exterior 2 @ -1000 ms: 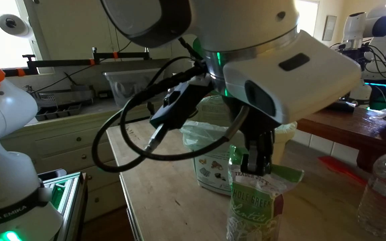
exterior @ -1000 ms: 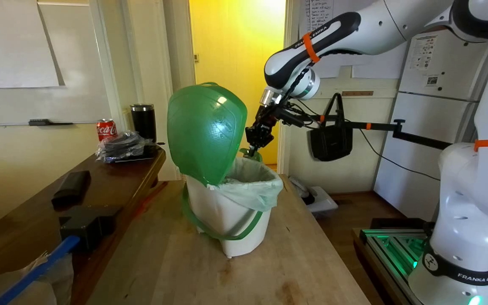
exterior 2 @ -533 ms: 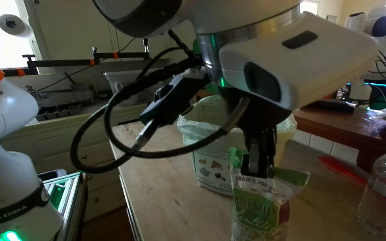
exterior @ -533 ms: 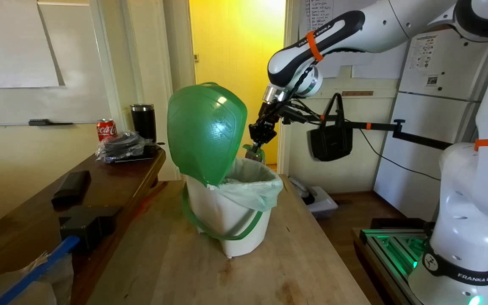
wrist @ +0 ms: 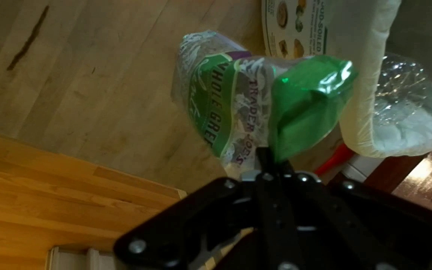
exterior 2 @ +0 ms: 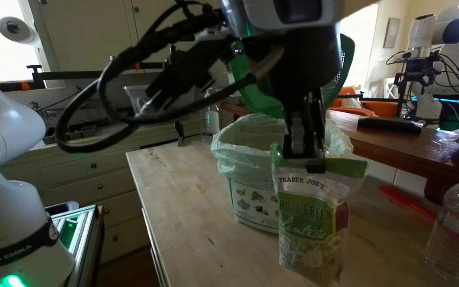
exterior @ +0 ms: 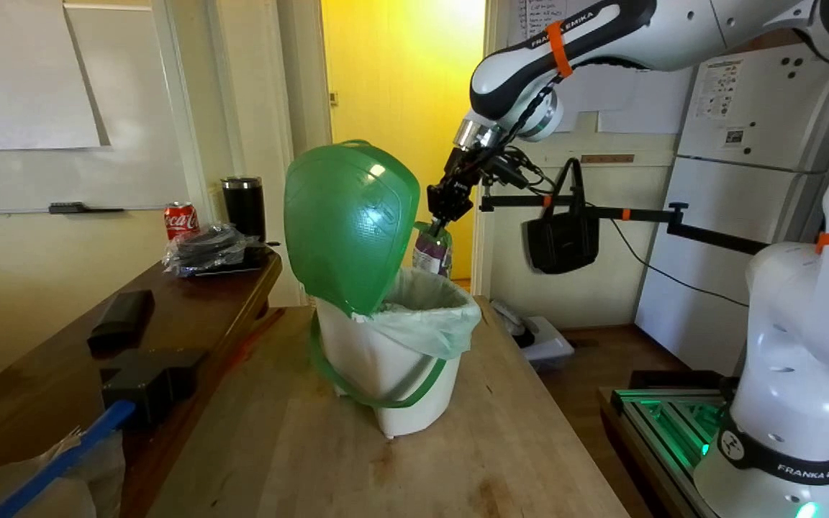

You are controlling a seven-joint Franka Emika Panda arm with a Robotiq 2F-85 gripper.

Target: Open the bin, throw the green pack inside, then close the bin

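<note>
The white bin point(exterior: 378, 360) stands on the wooden table with its green lid point(exterior: 350, 223) raised. Its liner folds over the rim in both exterior views; the bin point(exterior 2: 249, 195) is partly behind the pack in an exterior view. My gripper point(exterior 2: 304, 159) is shut on the top edge of the green pack point(exterior 2: 309, 223), a lentil bag. The pack hangs down beside the bin, outside it, with its upper part near rim height. In the wrist view the gripper point(wrist: 274, 161) pinches the pack point(wrist: 216, 101), and the bin's opening and liner point(wrist: 366, 86) lie to the right.
A clear bottle point(exterior 2: 456, 231) and a red utensil point(exterior 2: 407, 201) are on the wooden table point(exterior 2: 185, 223). A brown table point(exterior: 191, 309) with a can point(exterior: 180, 219), a tumbler point(exterior: 244, 208) and a plastic-wrapped item runs alongside. The raised lid stands on one side of the bin opening.
My gripper has risen with the pack in it, so more of the pack shows above the rim in an exterior view. The bin and its raised lid have not moved.
</note>
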